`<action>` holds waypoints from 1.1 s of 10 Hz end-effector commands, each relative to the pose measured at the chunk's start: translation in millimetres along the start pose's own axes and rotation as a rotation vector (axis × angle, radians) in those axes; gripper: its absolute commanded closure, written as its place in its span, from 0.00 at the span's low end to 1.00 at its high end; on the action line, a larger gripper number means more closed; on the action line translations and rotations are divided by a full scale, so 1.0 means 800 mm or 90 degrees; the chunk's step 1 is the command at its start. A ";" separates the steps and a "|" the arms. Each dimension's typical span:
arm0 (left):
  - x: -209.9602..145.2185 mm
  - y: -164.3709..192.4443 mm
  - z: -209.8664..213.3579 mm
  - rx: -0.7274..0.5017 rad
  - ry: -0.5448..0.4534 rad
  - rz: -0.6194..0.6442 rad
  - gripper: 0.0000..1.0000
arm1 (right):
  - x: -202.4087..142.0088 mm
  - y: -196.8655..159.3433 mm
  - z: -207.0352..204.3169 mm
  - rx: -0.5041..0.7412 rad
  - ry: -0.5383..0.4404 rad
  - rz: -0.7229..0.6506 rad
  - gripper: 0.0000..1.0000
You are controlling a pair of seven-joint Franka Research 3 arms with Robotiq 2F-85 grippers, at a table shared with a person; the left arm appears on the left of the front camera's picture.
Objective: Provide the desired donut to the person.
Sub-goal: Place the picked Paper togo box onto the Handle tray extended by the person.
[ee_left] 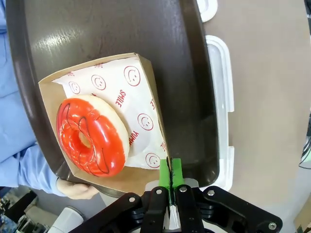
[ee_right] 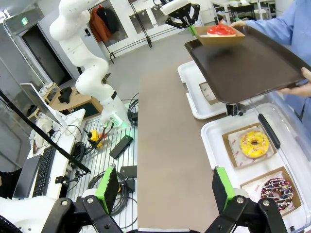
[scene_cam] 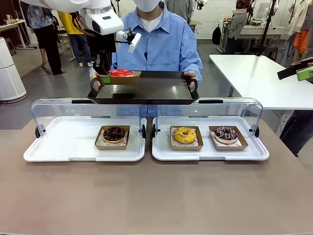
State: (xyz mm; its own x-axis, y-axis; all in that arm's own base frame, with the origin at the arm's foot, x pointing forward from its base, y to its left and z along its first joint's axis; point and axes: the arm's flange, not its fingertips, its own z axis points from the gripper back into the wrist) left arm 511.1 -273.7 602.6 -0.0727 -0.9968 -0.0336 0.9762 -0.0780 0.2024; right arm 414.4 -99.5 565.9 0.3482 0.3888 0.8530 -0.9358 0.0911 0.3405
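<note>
The person (scene_cam: 161,44) in a light blue shirt holds a dark serving tray (scene_cam: 146,93) with both hands over the display cases. A red glazed donut (scene_cam: 121,73) (ee_left: 92,137) lies in a brown paper carton (ee_left: 141,87) at the tray's far left corner, on or just above its surface. My left gripper (scene_cam: 104,77) (ee_left: 170,170) is shut on the carton's rim, its green fingertips (ee_left: 176,167) pinched together. My right gripper (ee_right: 166,189) hangs open off the table's right side, with nothing between its fingers (ee_right: 109,188).
Two white display trays (scene_cam: 58,152) (scene_cam: 254,152) with raised clear lids lie below the serving tray. They hold a chocolate donut (scene_cam: 114,133), a yellow donut (scene_cam: 184,135) and a sprinkled chocolate donut (scene_cam: 225,133). The brown table's near half (scene_cam: 156,196) is bare.
</note>
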 end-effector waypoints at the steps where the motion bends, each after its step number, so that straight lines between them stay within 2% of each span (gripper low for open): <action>1: -0.001 0.018 -0.008 0.008 0.005 0.010 0.99 | 0.001 0.000 -0.001 0.006 -0.005 0.004 0.00; 6: -0.018 0.035 -0.035 -0.010 0.010 0.017 0.99 | 0.001 0.000 -0.001 0.006 -0.005 0.004 0.00; 7: -0.018 0.037 -0.035 -0.013 0.008 0.012 0.82 | 0.001 0.000 -0.001 0.006 -0.005 0.004 0.00; 8: -0.019 0.036 -0.034 -0.015 0.007 0.009 0.40 | 0.001 0.000 -0.001 0.006 -0.005 0.004 0.00; 9: -0.020 0.033 -0.033 -0.014 0.008 0.011 0.23 | 0.001 0.000 -0.001 0.006 -0.005 0.004 0.00; 10: -0.020 0.033 -0.032 -0.015 0.008 0.010 0.00 | 0.001 0.000 -0.001 0.006 -0.005 0.004 0.00; 11: -0.020 0.034 -0.032 -0.019 0.010 0.008 0.00 | 0.001 0.000 -0.001 0.006 -0.005 0.004 0.00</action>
State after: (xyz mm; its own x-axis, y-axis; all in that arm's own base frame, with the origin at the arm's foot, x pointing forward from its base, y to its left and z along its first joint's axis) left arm 542.2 -262.7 579.8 -0.0439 -0.9986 -0.0306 0.9830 -0.0487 0.1772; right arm 414.3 -99.7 565.9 0.3485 0.3887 0.8529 -0.9357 0.0917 0.3406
